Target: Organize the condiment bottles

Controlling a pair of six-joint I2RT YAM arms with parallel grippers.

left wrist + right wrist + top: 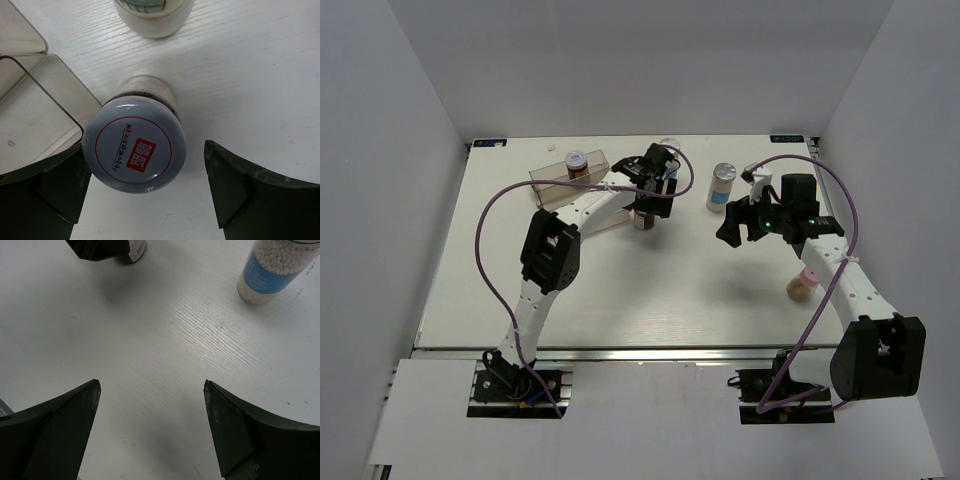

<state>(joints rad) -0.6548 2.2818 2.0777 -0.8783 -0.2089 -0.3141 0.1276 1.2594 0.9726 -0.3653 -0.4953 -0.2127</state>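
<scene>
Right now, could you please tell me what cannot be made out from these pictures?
- Top view: the left hand covers most of the dark jar beneath it and the white jar behind it.
- Top view: the right arm hides part of the pink-lidded jar.
- Right wrist view: the top edge cuts off the blue-banded jar's cap.
- Left wrist view: the lid's print is too small to read.

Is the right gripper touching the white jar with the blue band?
Apart. The right wrist view shows bare table between the open right gripper and the white jar, which stands farther away at the top right.
</scene>
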